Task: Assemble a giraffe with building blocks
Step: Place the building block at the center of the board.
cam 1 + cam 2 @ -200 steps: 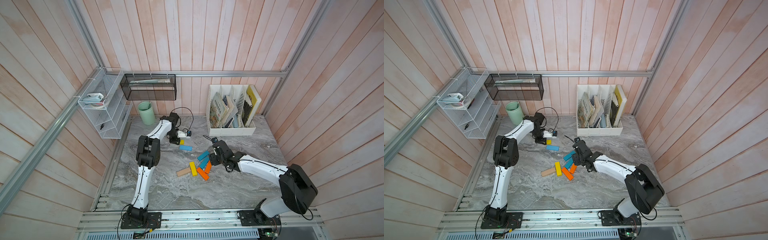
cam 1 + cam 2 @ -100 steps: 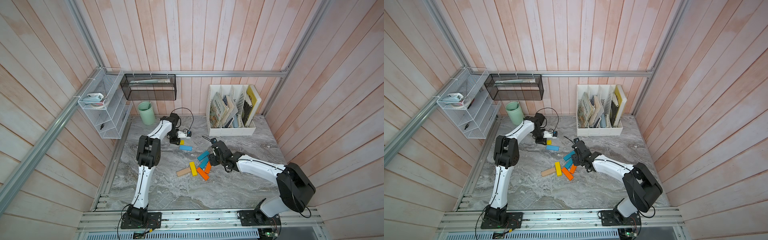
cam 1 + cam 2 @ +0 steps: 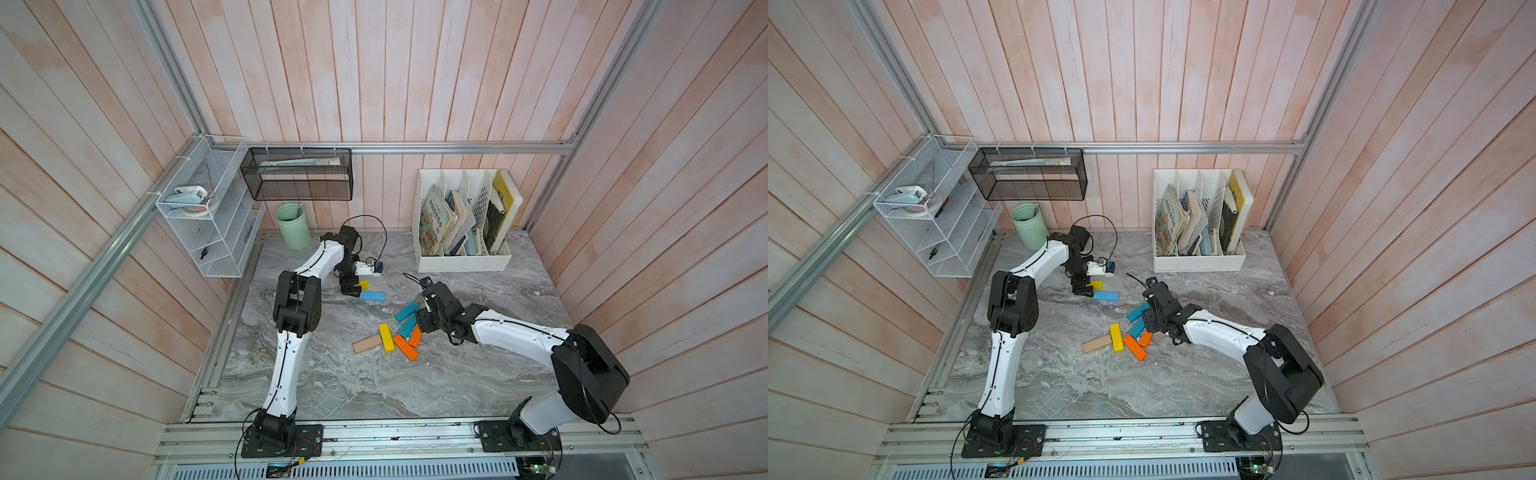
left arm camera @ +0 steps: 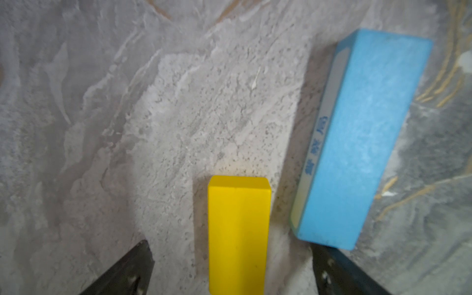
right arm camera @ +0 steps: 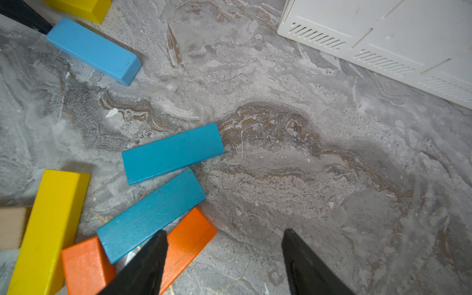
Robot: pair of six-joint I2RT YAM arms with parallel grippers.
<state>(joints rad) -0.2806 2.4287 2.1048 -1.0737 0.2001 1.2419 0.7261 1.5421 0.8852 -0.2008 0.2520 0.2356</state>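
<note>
The building blocks lie loose on the marble table, forming no giraffe. A short yellow block (image 4: 238,235) lies flat between the fingers of my open left gripper (image 4: 229,246), with a gap on each side. A light blue block (image 4: 362,138) lies beside it. In both top views a heap holds two teal blocks (image 3: 406,311) (image 3: 1137,329), a long yellow block (image 3: 386,337), a tan block (image 3: 367,344) and two orange blocks (image 3: 405,347) (image 3: 1145,338). My right gripper (image 5: 224,233) stands open at the heap's edge. One of its fingers (image 5: 150,258) is over an orange block (image 5: 189,235).
A white file box (image 3: 461,262) of books stands at the back right and shows close in the right wrist view (image 5: 383,38). A green cup (image 3: 293,226), a white wire shelf (image 3: 208,232) and a black mesh basket (image 3: 297,174) are at the back left.
My left gripper has opened, and the short yellow block now lies free on the table between its fingers. The right arm has hardly moved.
</note>
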